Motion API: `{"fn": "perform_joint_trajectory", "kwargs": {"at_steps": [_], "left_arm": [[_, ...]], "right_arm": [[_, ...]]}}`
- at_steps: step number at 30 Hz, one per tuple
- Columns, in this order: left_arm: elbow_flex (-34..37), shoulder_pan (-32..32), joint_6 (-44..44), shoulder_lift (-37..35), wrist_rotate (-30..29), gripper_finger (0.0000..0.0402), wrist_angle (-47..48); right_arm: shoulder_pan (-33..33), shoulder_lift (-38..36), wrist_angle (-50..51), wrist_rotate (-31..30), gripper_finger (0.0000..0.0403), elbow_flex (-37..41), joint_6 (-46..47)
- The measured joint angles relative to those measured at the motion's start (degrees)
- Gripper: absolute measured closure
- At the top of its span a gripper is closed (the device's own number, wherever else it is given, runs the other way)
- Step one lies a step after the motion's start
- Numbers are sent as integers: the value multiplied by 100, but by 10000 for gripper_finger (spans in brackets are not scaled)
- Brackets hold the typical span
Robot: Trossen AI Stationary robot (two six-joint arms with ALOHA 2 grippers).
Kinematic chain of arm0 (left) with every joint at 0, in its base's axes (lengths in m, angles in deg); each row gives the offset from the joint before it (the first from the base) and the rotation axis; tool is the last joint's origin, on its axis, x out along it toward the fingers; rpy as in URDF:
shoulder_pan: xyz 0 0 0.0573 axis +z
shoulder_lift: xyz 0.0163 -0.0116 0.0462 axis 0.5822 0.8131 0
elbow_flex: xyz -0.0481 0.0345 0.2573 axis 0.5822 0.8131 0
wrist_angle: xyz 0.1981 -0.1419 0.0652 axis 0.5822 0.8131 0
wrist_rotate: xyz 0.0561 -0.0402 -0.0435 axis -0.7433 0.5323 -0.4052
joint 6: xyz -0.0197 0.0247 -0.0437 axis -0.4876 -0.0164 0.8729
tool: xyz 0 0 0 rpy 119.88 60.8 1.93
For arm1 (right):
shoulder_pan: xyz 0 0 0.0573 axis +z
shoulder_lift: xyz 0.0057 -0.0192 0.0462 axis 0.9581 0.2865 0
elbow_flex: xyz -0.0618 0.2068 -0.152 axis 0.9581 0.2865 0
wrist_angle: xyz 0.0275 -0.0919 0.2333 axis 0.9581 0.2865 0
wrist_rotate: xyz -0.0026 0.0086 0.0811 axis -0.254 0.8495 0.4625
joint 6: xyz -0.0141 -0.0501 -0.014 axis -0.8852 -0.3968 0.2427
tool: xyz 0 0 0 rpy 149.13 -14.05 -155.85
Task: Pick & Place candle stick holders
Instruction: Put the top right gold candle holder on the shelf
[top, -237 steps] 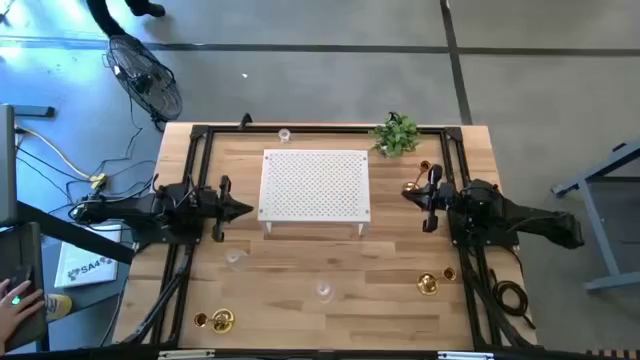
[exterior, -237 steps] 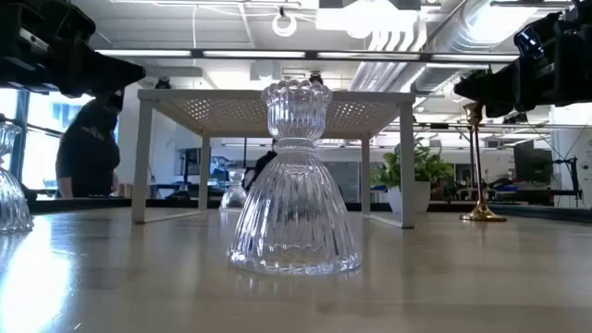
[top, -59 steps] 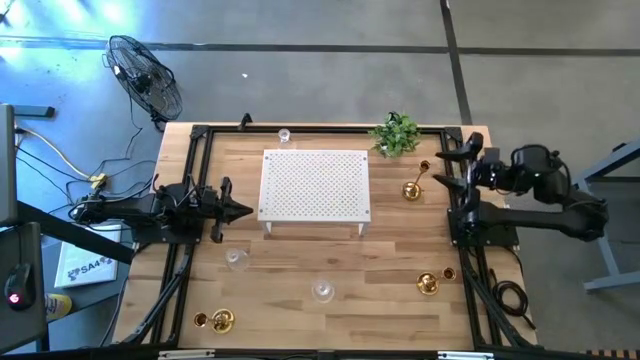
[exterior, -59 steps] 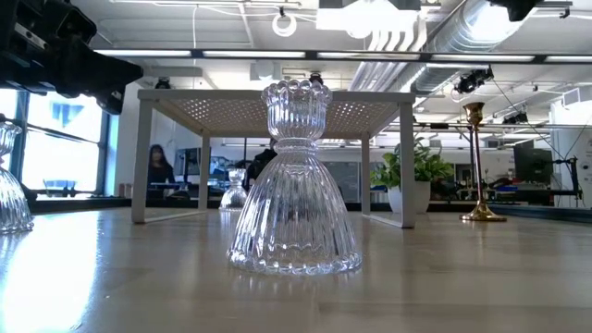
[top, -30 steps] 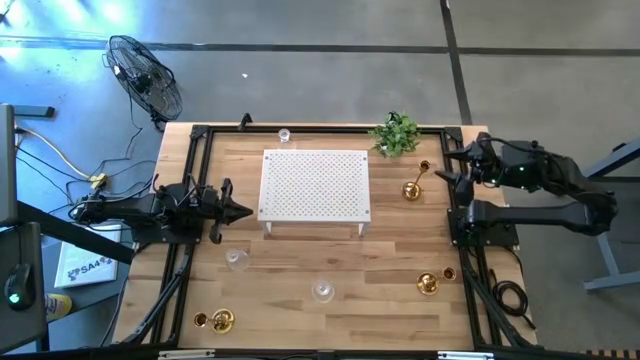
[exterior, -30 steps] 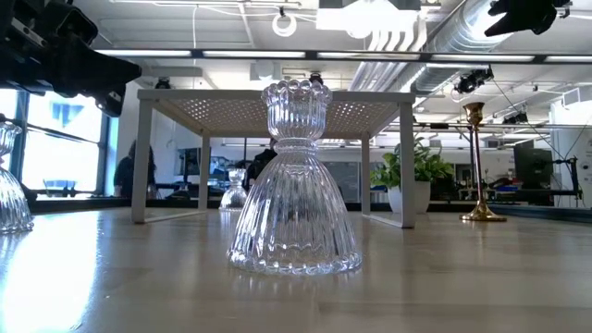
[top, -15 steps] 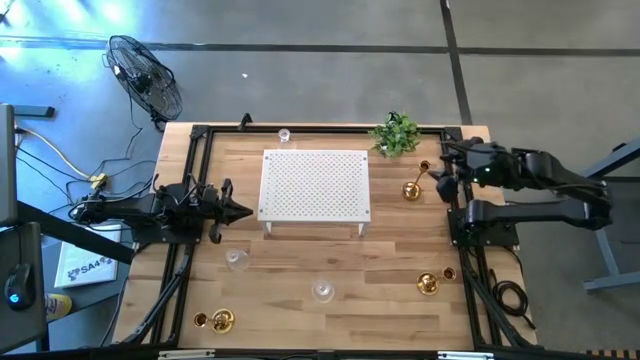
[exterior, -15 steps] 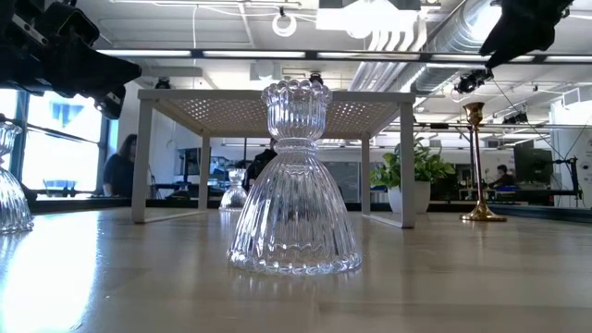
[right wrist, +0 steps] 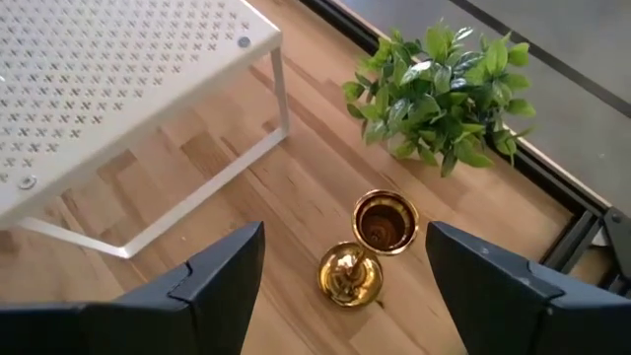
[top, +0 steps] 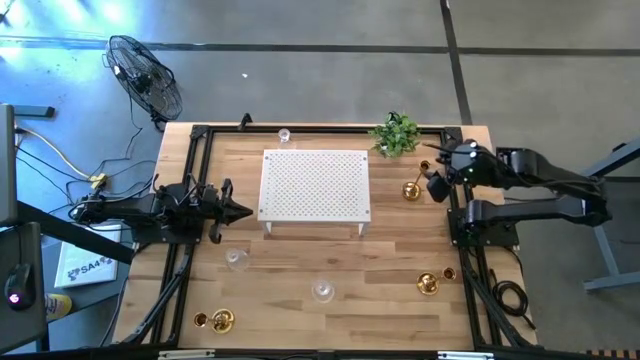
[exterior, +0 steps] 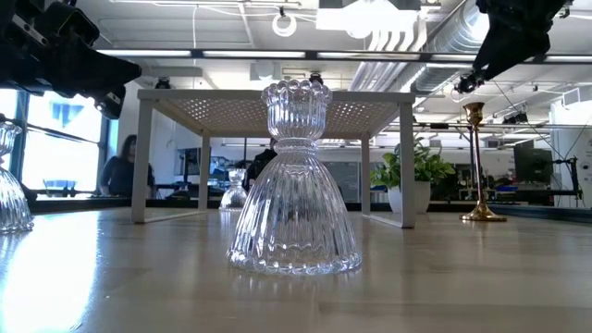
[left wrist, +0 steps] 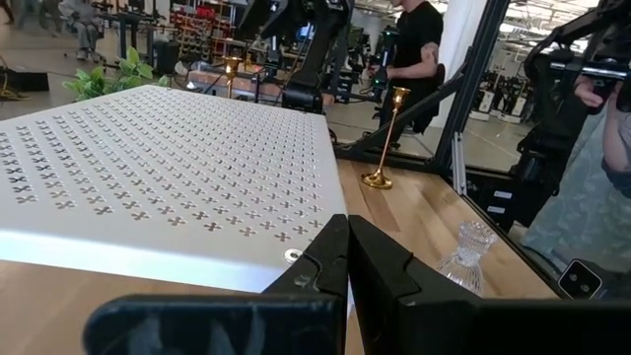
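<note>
Right now we are looking at the right gripper (top: 432, 176) hanging above the table's back right part, its 2 fingers (right wrist: 212, 281) spread wide with nothing between them. Its arm is reaching in from the right edge, bent at the elbow, with the wrist tipped steeply downward. Directly under the spread fingers, a tall gold candle stick holder (right wrist: 373, 243) is standing upright on the wood, between the white perforated platform (top: 315, 184) and the table's right rail; the small green plant (top: 396, 133) is sitting just behind it. In the low view this gripper is showing just above the holder's cup, not touching it.

We are seeing the left gripper (top: 238, 210) waiting at the platform's left side, its arm stretched out level above the table and its fingers (left wrist: 340, 258) pressed together on nothing.

The other holders are standing apart across the table: 1 clear glass holder (top: 236, 259) near the left arm, a 2nd glass one (exterior: 294, 179) at the front middle, a tall gold holder (top: 221, 320) at the front left corner, another gold one (top: 428, 284) at the front right, and a small glass one (top: 284, 135) by the back rail behind the platform.
</note>
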Motion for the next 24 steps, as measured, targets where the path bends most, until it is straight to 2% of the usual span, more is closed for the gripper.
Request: {"fn": "perform_joint_trajectory", "kwargs": {"at_steps": [9,24], "left_arm": [[0,0,0,0,-2,401,0],[0,-1,0,1,-4,401,2]], "right_arm": [[-2,344,162,-318,128,1,61],[-4,826,225,-414,128,1,55]]}}
